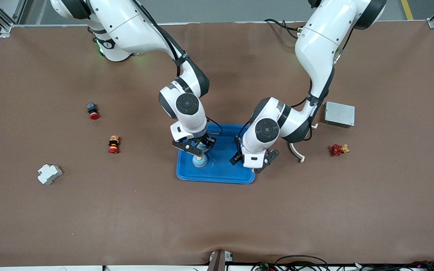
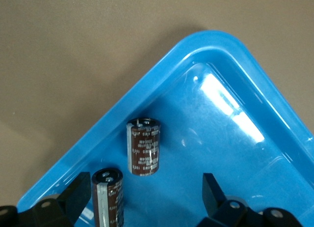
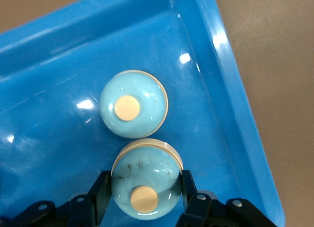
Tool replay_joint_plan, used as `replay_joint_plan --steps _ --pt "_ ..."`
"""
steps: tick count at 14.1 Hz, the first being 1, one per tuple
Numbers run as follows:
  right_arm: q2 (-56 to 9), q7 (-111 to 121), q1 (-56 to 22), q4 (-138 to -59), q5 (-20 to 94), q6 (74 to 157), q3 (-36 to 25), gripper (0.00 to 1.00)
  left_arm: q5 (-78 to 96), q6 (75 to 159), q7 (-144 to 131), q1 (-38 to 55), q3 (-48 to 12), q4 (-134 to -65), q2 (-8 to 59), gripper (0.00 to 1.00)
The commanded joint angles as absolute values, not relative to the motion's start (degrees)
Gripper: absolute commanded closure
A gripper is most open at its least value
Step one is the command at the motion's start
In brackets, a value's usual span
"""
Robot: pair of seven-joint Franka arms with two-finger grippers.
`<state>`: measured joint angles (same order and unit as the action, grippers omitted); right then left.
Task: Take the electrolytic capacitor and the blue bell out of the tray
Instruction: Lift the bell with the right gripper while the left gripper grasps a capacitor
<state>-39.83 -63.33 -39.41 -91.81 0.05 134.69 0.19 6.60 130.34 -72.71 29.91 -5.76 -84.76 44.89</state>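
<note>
Two pale-blue bells (image 3: 133, 104) are found in the blue tray (image 1: 217, 177) at frame centre; one bell (image 3: 145, 180) is clamped between the right gripper (image 3: 142, 197) jaws. Two brown capacitors (image 2: 143, 146) stand in the tray's corner toward the left arm's end, one (image 2: 108, 197) beside a finger of the left gripper (image 2: 147, 197), whose jaws are spread apart, nothing held. Small parts are scattered on the brown tabletop (image 1: 217, 218).

Glossy blue plastic tray (image 3: 235, 89) on a matt brown table (image 1: 315, 210).
</note>
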Motion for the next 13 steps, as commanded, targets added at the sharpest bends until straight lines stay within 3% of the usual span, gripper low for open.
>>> replay_joint_plan --steps 1,6,13 --pt "-38.5 -59.4 -37.5 -89.6 0.3 128.7 0.2 1.00 7.5 131.3 -75.1 30.7 -5.0 -83.6 45.8 0.00" --pt "-31.0 -42.7 -29.6 -90.8 0.3 117.9 0.1 1.00 7.4 134.8 -75.1 30.7 -4.9 -83.6 47.5 0.00" --pt "-22.5 -13.8 -13.6 -99.1 0.0 117.7 0.0 1.00 6.9 138.9 -75.1 30.8 -4.3 -83.6 50.3 0.00"
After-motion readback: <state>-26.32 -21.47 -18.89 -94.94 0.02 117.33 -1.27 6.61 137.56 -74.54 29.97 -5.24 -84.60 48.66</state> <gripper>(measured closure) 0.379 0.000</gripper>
